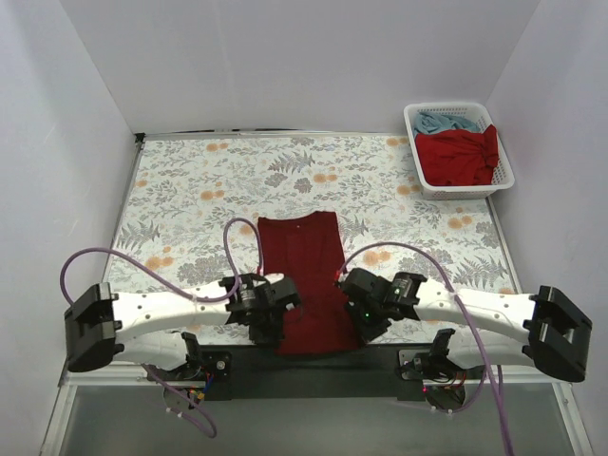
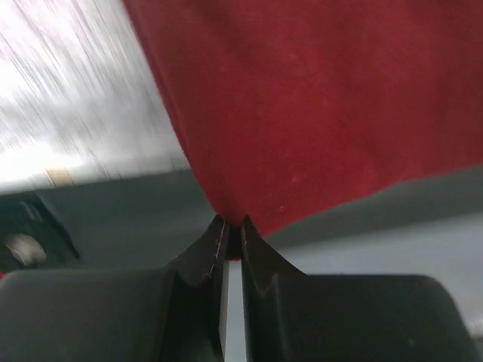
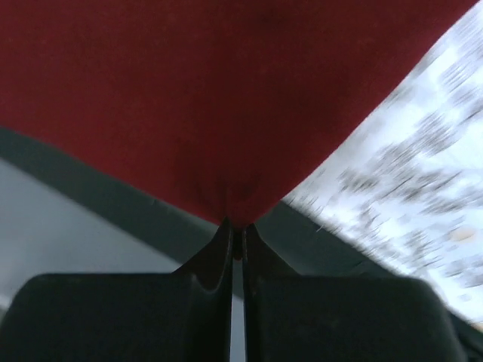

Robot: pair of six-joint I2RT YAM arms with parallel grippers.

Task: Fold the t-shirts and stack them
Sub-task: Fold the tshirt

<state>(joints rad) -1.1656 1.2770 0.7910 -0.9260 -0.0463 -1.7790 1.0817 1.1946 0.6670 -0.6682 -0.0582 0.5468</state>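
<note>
A dark maroon t-shirt (image 1: 309, 275) lies folded into a long narrow strip down the middle of the floral table cloth (image 1: 190, 190), its near end at the table's front edge. My left gripper (image 1: 277, 323) is shut on the near left corner of that shirt (image 2: 317, 105). My right gripper (image 1: 359, 323) is shut on its near right corner (image 3: 211, 98). In both wrist views the cloth (image 2: 232, 223) is pinched between closed fingertips. A brighter red t-shirt (image 1: 461, 157) and a light blue one (image 1: 446, 122) lie in the basket.
The white lattice basket (image 1: 414, 152) stands at the far right corner of the table. White walls enclose the table on the left, back and right. A dark strip runs along the near edge under the arms' bases.
</note>
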